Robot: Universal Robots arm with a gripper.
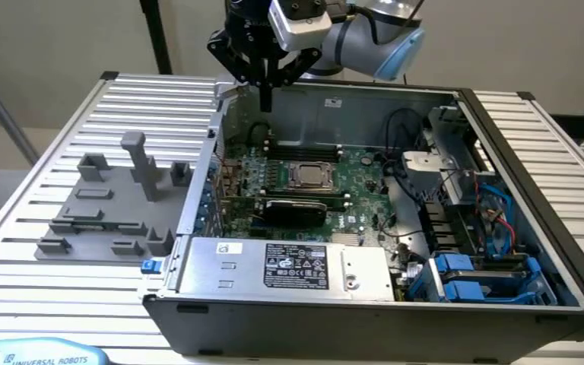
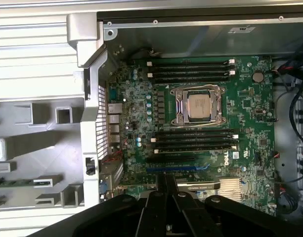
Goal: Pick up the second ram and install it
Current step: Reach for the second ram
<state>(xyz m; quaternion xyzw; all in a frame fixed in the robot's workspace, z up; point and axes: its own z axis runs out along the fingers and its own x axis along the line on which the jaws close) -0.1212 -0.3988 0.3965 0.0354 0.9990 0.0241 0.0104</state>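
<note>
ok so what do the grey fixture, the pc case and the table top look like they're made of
Grey fixture: likely plastic, matte uniform grey, blocky moulded-looking shapes.
PC case: looks like sheet metal, dull bare silver inside, folded edges, dark outside.
Table top: probably aluminium, pale satin ribbed slats.

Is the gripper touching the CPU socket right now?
Apart. In the exterior view the gripper hangs up by the far rim of the case, well above the CPU socket.
</note>
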